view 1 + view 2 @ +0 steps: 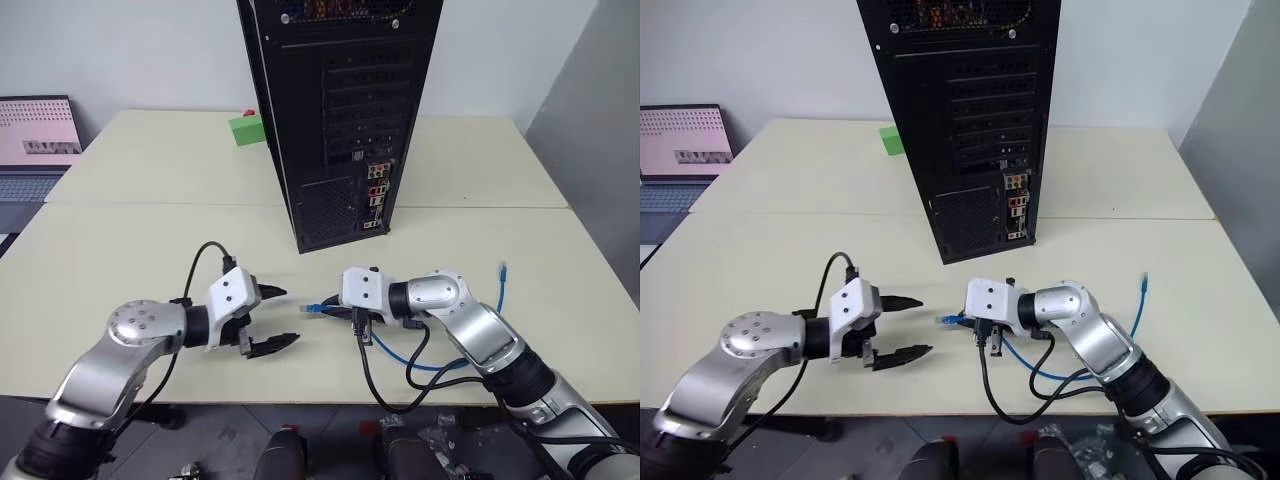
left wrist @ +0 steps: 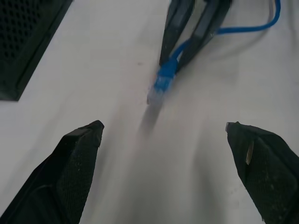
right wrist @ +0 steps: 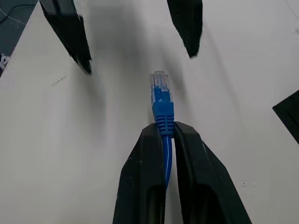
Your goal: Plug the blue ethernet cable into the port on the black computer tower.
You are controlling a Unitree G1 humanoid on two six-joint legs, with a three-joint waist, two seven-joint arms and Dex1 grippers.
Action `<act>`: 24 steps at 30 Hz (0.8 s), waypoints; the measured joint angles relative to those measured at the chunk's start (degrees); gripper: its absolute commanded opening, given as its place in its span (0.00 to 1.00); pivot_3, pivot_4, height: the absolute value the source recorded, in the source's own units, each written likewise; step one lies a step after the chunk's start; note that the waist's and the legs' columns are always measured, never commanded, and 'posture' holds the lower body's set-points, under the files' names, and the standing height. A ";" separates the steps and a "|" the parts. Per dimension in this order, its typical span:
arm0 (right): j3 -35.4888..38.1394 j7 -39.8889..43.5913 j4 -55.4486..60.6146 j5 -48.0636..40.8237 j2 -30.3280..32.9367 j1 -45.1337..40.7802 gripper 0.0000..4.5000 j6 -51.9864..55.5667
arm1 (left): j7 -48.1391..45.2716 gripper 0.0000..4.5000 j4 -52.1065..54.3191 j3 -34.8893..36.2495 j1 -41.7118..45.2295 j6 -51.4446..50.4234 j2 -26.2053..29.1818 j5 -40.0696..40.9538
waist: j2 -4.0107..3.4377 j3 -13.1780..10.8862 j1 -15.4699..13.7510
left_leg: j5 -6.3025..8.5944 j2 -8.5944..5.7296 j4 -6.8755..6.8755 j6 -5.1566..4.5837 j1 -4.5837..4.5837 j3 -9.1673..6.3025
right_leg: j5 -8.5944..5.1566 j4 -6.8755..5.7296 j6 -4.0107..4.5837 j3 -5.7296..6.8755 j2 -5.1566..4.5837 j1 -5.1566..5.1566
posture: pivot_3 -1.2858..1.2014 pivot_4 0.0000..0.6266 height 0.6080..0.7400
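A cream table (image 1: pixel 150 250) holds a black tower (image 1: pixel 340 110) standing upright at its far middle, rear panel with ports (image 1: pixel 375 200) facing the robot. In front of it, the right gripper (image 3: pixel 163 133) is clamped on the blue cable (image 3: pixel 162 109) just behind its clear plug, which points left. The left gripper (image 1: pixel 272 318) hovers just left of the plug, fingers spread wide apart. The rest of the cable loops right across the table.

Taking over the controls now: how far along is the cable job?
Done: the right end effector is shut on the blue ethernet cable just behind its clear plug. In hand: the plug points at the open left end effector, above the table. Left: reaching the black computer tower and seating the plug in its port.
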State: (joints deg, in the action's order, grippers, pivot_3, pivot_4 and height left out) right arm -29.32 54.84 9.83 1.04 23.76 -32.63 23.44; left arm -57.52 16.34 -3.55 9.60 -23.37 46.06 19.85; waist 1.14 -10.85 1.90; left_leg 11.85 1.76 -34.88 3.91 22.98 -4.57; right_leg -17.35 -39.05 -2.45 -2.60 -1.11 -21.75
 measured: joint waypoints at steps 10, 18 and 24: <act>0.02 -0.71 1.37 -0.02 -0.10 0.11 0.01 1.60 | -3.66 0.78 -9.23 -4.13 4.94 6.88 -3.29 -3.47 | 0.00 0.00 0.01 | 0.00 0.01 0.00 0.00 0.00 -0.04 | 0.00 -0.02 0.00 0.04 0.01 0.00 | 0.52 0.24 1.00; 0.03 -0.82 1.41 -0.07 0.13 0.22 0.01 2.12 | -6.06 0.39 -11.57 -4.13 6.09 8.61 -3.66 -3.40 | 0.00 0.00 0.03 | 0.00 0.01 0.00 0.00 0.00 -0.04 | 0.00 -0.02 0.00 0.04 0.01 0.00 | 0.52 0.24 1.00; 0.03 -0.85 2.07 -0.07 0.57 0.39 0.01 2.18 | -7.09 0.15 -11.93 -4.13 6.57 8.99 -4.66 -3.38 | 0.00 0.00 0.00 | 0.00 0.01 -0.01 0.00 0.01 -0.04 | 0.00 -0.02 0.00 0.04 0.01 0.01 | 0.52 0.24 1.00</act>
State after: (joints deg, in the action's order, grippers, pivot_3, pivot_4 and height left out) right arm -29.30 53.99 11.90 0.97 24.33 -32.23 25.61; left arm -64.61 4.40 -7.68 16.17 -14.38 41.40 16.47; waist 1.14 -10.85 1.90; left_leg 11.85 1.77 -34.88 3.91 22.99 -4.61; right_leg -17.35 -39.07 -2.45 -2.55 -1.10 -21.75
